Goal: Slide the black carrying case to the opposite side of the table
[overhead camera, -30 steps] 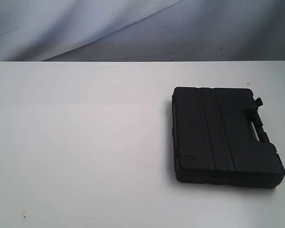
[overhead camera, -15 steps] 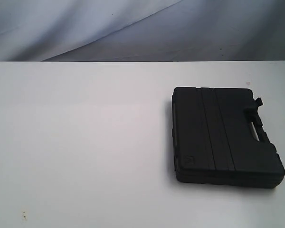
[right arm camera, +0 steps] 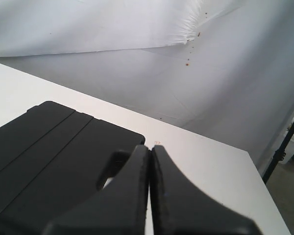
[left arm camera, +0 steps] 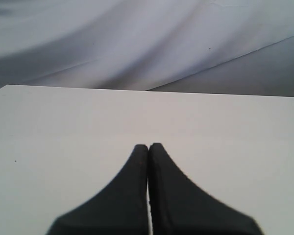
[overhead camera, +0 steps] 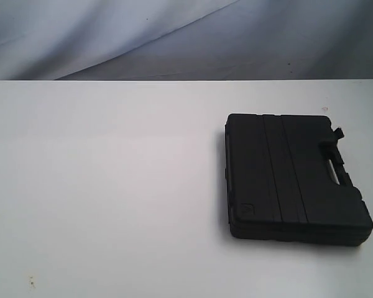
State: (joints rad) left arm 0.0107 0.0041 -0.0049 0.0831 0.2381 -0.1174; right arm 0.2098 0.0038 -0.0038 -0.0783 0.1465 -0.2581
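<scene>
Cloth backdrop [overhead camera: 174, 37] beyond black carrying case [overhead camera: 292, 177]

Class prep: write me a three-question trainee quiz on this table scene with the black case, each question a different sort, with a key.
1. Short answer: in the exterior view, on which half of the table does the black carrying case lie?
2. Multiple choice: the left gripper is A) open, B) shut on nothing, C) shut on the case.
3. True or false: the case stands upright on its edge.
Key: 1. The right half. 2. B. 3. False; it lies flat.
</scene>
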